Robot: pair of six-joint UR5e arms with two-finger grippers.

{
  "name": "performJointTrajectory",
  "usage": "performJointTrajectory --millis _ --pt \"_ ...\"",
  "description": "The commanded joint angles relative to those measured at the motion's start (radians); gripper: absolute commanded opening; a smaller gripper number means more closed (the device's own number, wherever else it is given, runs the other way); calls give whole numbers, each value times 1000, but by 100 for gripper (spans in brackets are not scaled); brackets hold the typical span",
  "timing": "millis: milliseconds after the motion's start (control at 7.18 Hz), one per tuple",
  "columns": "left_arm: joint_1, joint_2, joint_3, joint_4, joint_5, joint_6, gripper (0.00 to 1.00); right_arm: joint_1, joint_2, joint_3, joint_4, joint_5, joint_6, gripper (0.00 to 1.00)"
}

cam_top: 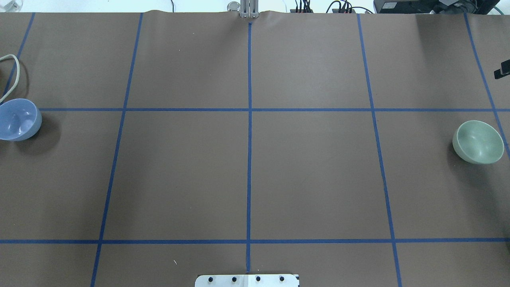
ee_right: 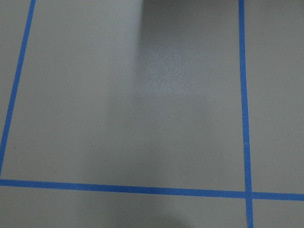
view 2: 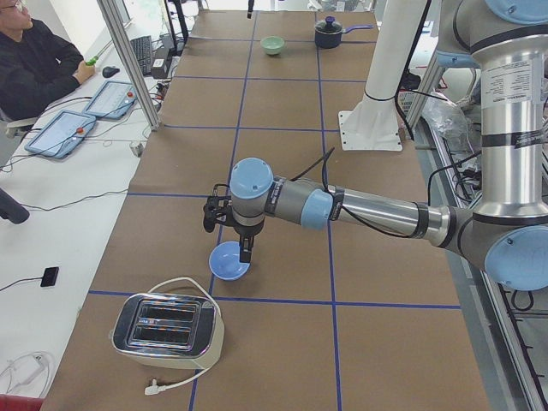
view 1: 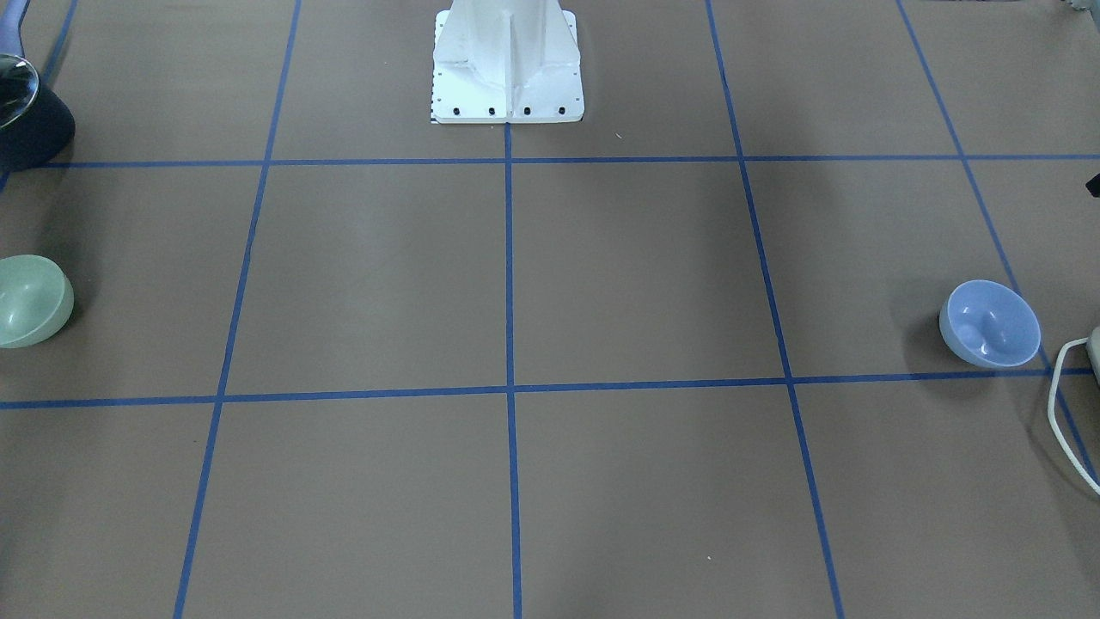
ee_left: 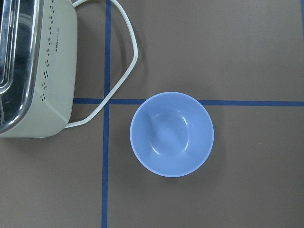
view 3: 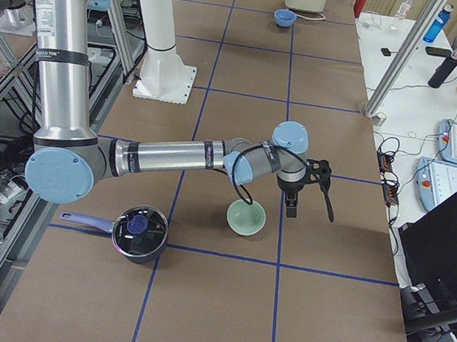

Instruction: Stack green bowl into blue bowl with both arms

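The green bowl (view 1: 30, 301) stands upright at the table's end on my right; it also shows in the overhead view (cam_top: 478, 142) and the exterior right view (view 3: 246, 218). The blue bowl (view 1: 990, 324) stands upright at the opposite end, also in the overhead view (cam_top: 18, 119) and centred in the left wrist view (ee_left: 172, 134). My left gripper (view 2: 247, 250) hangs high above the blue bowl (view 2: 229, 259). My right gripper (view 3: 290, 204) hangs beside the green bowl, over bare table. I cannot tell whether either gripper is open or shut.
A cream toaster (view 2: 167, 330) with a white cable (ee_left: 126, 71) stands close to the blue bowl. A dark lidded pot (view 3: 138, 233) sits near the green bowl. The white pedestal (view 1: 507, 60) stands at the table's robot side. Operators' desks run along the far side.
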Motion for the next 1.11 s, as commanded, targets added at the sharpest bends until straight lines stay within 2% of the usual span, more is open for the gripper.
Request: performJointTrajectory --millis 0,418,836,975 --pt "0 0 -2 0 0 0 98 0 0 -1 1 0 0 100" --pt "2 -9 10 0 0 -2 98 0 14 -3 1 -12 0 100" --pt "11 -105 146 -12 0 -3 98 0 5 2 1 9 3 100" --pt "23 -119 202 -73 21 -11 98 0 6 2 1 18 2 100"
